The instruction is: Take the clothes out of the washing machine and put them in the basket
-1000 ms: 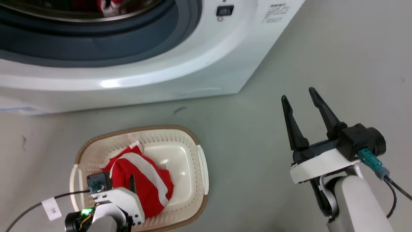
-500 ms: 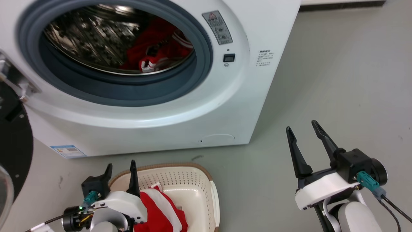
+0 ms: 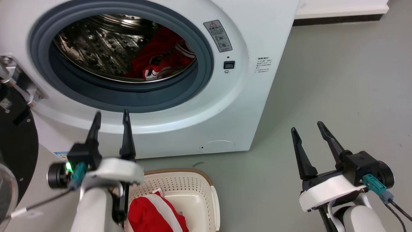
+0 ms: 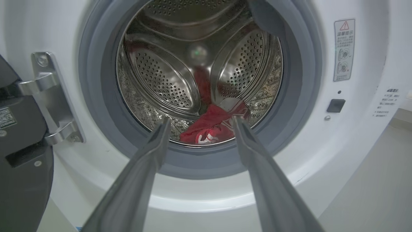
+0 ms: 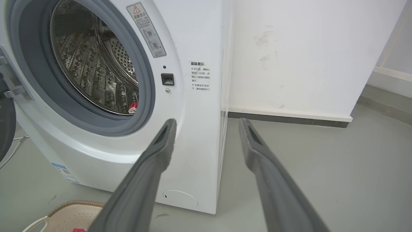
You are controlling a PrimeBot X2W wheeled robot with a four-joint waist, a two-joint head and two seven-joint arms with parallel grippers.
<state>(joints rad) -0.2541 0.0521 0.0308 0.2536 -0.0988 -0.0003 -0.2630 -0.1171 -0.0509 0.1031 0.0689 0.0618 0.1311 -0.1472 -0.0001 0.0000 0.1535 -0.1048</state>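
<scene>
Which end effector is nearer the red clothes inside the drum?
Left. The left end effector faces the drum opening, aimed at the clothes; the right end effector hangs off beside the washing machine.

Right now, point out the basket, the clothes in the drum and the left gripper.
basket (image 3: 175,185), head view, perforated back wall.
clothes in the drum (image 4: 213,123), left wrist view, red fold.
left gripper (image 3: 111,112), head view, between the fingers' tips.

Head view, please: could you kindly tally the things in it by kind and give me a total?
Washing machine: 1
Basket: 1
Red clothes: 2, the drum heap and the basket heap
Grippers: 2, the left gripper and the right gripper, both open
Total: 6
</scene>
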